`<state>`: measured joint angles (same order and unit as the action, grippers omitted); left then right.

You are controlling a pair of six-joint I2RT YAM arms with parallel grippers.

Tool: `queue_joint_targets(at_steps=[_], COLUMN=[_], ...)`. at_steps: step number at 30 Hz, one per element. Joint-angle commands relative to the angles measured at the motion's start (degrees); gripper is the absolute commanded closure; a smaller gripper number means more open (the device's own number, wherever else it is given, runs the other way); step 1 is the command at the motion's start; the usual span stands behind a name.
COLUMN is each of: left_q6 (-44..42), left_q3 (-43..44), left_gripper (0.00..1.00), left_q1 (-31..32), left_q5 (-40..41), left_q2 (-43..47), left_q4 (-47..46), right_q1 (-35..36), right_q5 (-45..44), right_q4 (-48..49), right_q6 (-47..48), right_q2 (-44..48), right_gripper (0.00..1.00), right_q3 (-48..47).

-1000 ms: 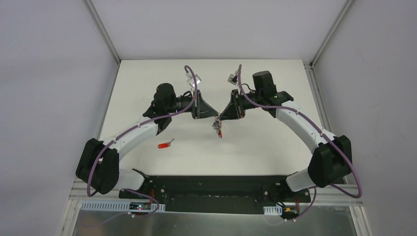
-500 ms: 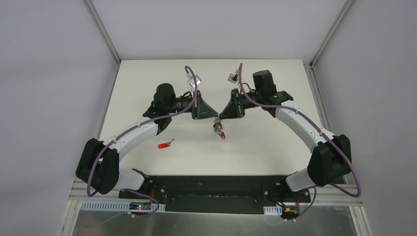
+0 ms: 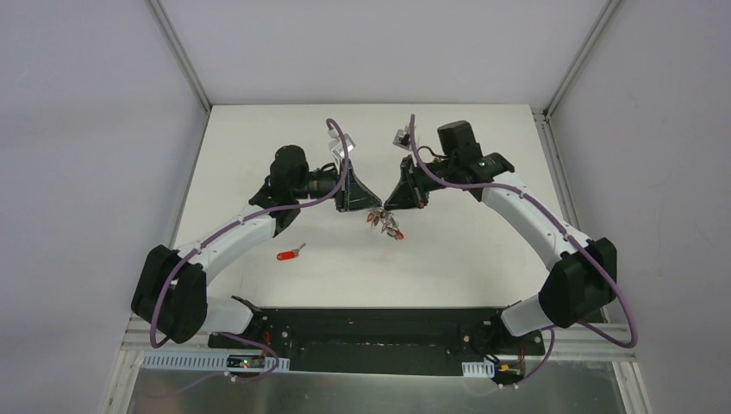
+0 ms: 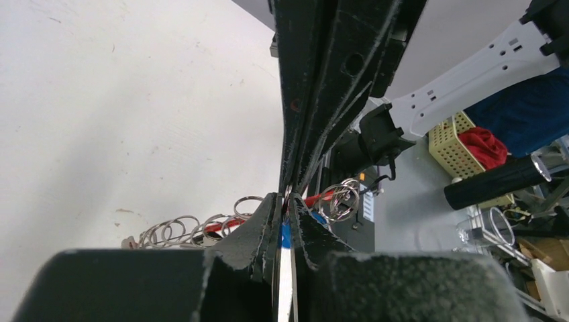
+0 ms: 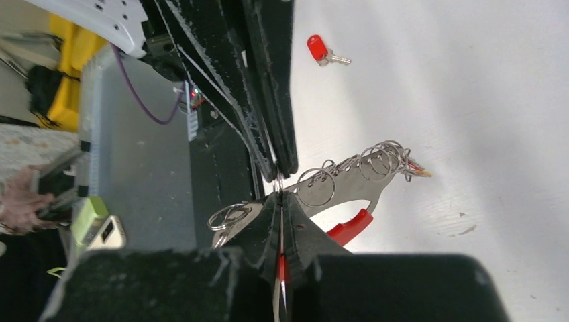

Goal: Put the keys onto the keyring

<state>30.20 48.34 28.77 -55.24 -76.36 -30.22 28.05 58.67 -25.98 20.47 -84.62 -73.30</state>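
Observation:
The keyring (image 3: 385, 224), a bunch of grey rings with a red band, hangs above the table between both grippers. My left gripper (image 3: 372, 207) and right gripper (image 3: 386, 205) meet tip to tip over it. In the left wrist view the left gripper (image 4: 288, 198) is slightly open around a blue and silver piece of the keyring (image 4: 181, 229). In the right wrist view the right gripper (image 5: 280, 194) is shut on a thin red and silver part of the keyring (image 5: 355, 180), whose red band (image 5: 349, 229) curves below. A red-headed key (image 3: 288, 254) lies alone on the table, also seen in the right wrist view (image 5: 317, 49).
The white table (image 3: 483, 250) is walled by grey panels on the left, back and right. The black base bar (image 3: 371, 328) of the arms runs along the near edge. Both arms arch inward over the table's middle.
The right gripper has shut on the keyring. The bunch, which hung straight down, now spreads sideways under the fingertips. Both wrists shifted slightly; the red-headed key stayed put.

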Motion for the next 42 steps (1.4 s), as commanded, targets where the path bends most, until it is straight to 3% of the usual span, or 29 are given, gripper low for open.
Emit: queue_joint_targets(at_steps=[1,4,8,22,32,39,42], left_q6=[-12.32,-17.76,-20.0,-24.82,-25.94,-26.94,-27.02], left_q3=[4.26,6.79,6.7,6.91,7.22,7.93,8.59], left_gripper=[0.86,0.75,0.65,0.64,0.78,1.0,1.0], left_q1=[-0.3,-0.3,-0.09,2.05,3.53,3.83,3.83], left_q5=[-2.41,-2.41,-2.95,-5.88,-5.82,-5.6,-5.1], left_q2=[2.86,3.29,3.5,2.8,1.51,0.95,0.94], left_q4=[11.92,19.4,20.64,22.58,23.44,25.04,26.17], right_q1=[3.14,5.35,7.1,8.38,8.4,8.33,8.36], right_q5=[-6.52,-10.05,-12.42,-10.19,-8.02,-7.57,-7.35], right_q4=[-10.08,-13.79,-16.45,-17.91,-17.18,-16.29,-15.71], right_q6=[11.06,14.07,15.65,15.14,14.44,13.95,13.21], right_q2=[0.95,0.75,0.32,-2.62,-3.41,-3.58,-3.42], right_gripper=[1.0,1.0,1.0,1.0,1.0,1.0,1.0], right_q3=[-5.68,-6.69,-8.49,-10.64,-10.49,-9.79,-9.38])
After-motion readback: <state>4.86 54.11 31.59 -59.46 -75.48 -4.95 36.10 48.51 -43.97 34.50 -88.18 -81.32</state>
